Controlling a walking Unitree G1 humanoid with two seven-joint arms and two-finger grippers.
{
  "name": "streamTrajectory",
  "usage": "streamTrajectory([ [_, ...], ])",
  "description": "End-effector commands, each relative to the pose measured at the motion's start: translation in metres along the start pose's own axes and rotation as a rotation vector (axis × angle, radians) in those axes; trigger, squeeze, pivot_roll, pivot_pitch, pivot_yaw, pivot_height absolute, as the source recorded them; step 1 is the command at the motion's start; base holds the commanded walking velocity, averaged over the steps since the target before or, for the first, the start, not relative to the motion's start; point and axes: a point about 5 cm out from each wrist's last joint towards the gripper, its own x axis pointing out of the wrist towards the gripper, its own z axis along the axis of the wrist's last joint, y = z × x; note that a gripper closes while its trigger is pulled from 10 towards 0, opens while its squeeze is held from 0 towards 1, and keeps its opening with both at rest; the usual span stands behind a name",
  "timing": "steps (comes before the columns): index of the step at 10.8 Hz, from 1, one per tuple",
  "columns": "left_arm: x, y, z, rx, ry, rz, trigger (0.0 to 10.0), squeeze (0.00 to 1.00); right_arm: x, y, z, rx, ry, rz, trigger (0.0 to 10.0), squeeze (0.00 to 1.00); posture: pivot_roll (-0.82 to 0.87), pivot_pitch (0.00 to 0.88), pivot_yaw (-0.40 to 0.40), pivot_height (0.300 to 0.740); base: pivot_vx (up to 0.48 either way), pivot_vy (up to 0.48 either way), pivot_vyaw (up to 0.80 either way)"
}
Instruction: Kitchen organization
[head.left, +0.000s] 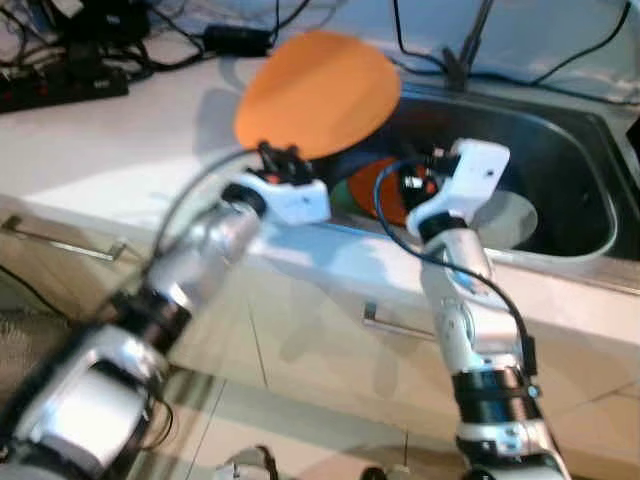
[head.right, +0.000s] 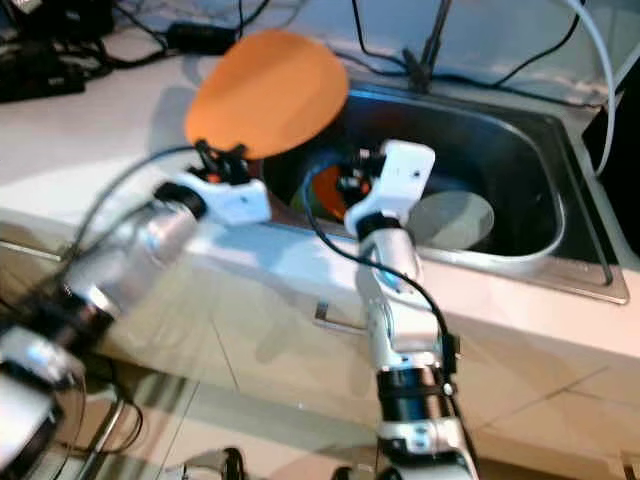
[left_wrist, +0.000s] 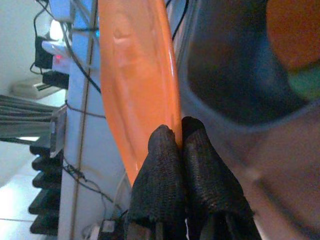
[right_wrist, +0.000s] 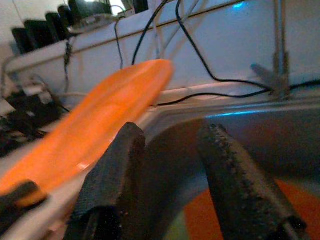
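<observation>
My left gripper (head.left: 275, 155) is shut on the rim of an orange plate (head.left: 318, 92) and holds it tilted up over the left edge of the steel sink (head.left: 560, 170). In the left wrist view both fingers (left_wrist: 172, 170) pinch the plate's edge (left_wrist: 137, 85). My right gripper (right_wrist: 170, 165) is open with nothing between its fingers, held above the sink just right of the plate. Under it lie another orange plate (head.left: 385, 190) and something green (head.right: 322, 190). A grey plate (head.right: 452, 220) rests on the sink floor to the right.
White counter (head.left: 110, 140) runs left of the sink, with black cables and a power strip (head.left: 60, 85) at the back. A faucet stem (head.left: 470, 45) stands behind the sink. Cabinet fronts with metal handles (head.left: 395, 325) are below the counter edge.
</observation>
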Motion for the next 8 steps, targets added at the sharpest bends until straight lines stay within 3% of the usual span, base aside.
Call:
streamTrajectory([
  [1,0.000,0.003,0.011,-0.014,-0.028,0.009,10.0,0.00,0.003,0.001,0.010,0.045,-0.025,0.004,10.0,1.00,0.06,0.041,-0.018,0.740,0.000,0.000,0.00],
  [4,-0.003,0.004,0.016,-0.004,-0.029,-0.001,10.0,0.00,0.004,0.001,0.012,0.124,-0.020,-0.007,10.0,1.00,0.05,0.024,-0.010,0.740,0.000,0.000,0.00],
  [5,-0.003,0.003,0.017,-0.001,-0.032,-0.005,10.0,0.00,0.004,0.002,0.011,0.137,-0.016,-0.009,10.0,0.00,0.05,0.018,-0.010,0.740,0.000,0.000,0.00],
  [8,-0.004,0.001,0.030,0.016,-0.094,-0.018,10.0,0.00,0.005,0.002,0.005,0.201,0.020,-0.021,10.0,0.00,0.07,0.010,-0.009,0.740,0.000,0.000,0.00],
])
